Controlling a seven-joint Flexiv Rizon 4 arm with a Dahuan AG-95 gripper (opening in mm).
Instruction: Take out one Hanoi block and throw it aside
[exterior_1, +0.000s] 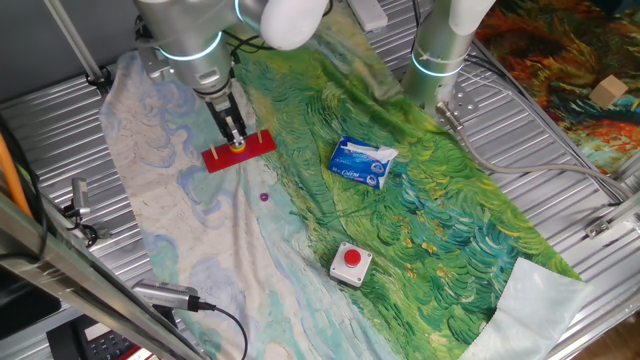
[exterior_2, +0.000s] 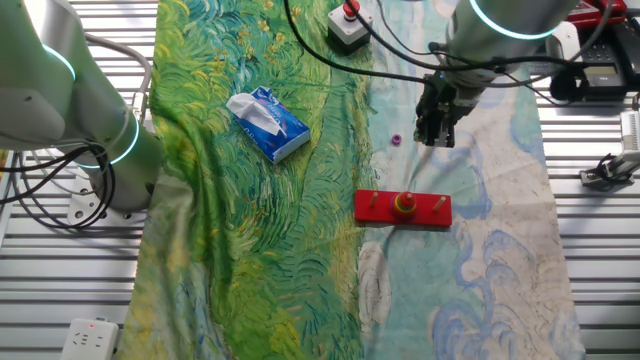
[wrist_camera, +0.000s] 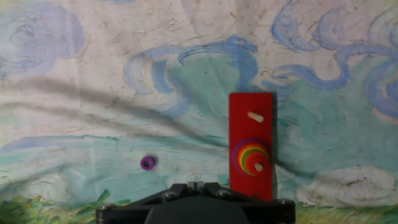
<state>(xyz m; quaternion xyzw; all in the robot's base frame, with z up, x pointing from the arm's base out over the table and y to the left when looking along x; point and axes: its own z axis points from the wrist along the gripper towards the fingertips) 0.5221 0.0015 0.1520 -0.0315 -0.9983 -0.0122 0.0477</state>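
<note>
The Hanoi block (wrist_camera: 147, 163), a tiny purple disc, lies loose on the painted cloth, left of the red base board (wrist_camera: 251, 124). It also shows in one fixed view (exterior_1: 264, 197) and in the other fixed view (exterior_2: 395, 139). The board (exterior_1: 239, 151) carries a stack of rainbow discs (wrist_camera: 250, 157) with a red one on top, on its middle peg (exterior_2: 405, 203). My gripper (wrist_camera: 198, 184) is shut and empty, its pads pressed together. It hangs above the cloth (exterior_2: 435, 135) between the board and the purple disc, close over the board in one fixed view (exterior_1: 236, 135).
A blue-white tissue pack (exterior_1: 362, 161) lies on the green part of the cloth. A red push-button box (exterior_1: 351, 262) sits well in from the cloth's edges. A second arm's base (exterior_1: 440, 60) stands at the table side. Ribbed metal table (exterior_1: 60, 110) surrounds the cloth.
</note>
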